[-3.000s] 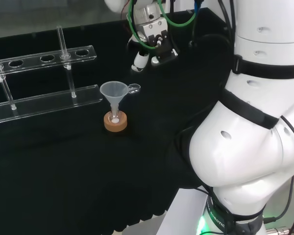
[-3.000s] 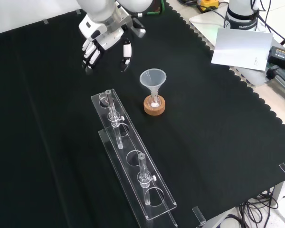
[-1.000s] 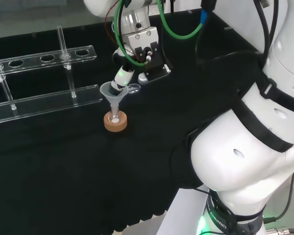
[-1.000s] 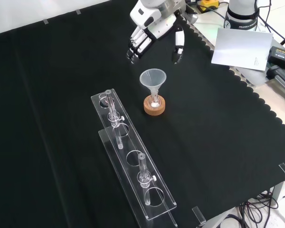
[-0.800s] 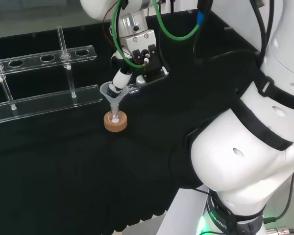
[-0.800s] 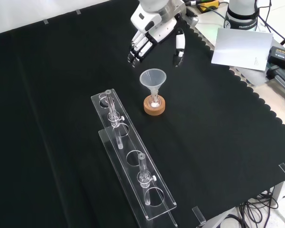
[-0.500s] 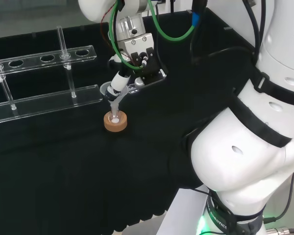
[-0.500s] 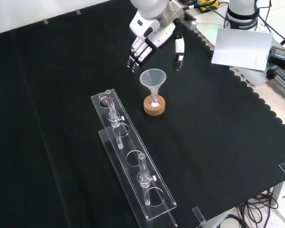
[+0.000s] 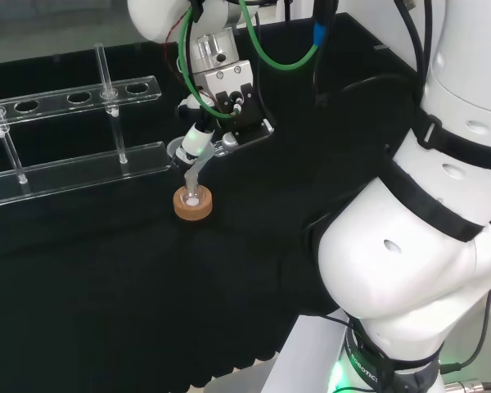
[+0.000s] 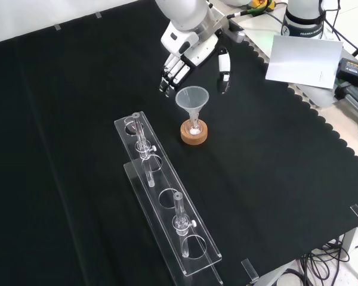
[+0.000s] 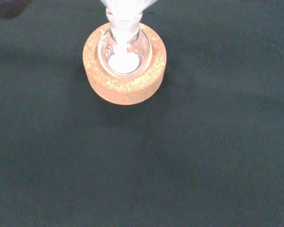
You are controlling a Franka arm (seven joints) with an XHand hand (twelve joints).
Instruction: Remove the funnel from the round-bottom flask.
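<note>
Fingers spread and holding nothing, the hand [image 10: 188,50] has stayed at about the same height since half a second ago, and I now see fingers and thumb on either side of the funnel's [image 10: 192,100] rim, not yet gripping it. The funnel has not moved, stem down in the flask [image 11: 125,52] on its cork ring [image 10: 194,133].

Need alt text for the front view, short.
The robot's open hand hovers just above and behind a clear funnel seated in a small flask on a cork ring, not touching it. A clear tube rack lies alongside on black cloth.
</note>
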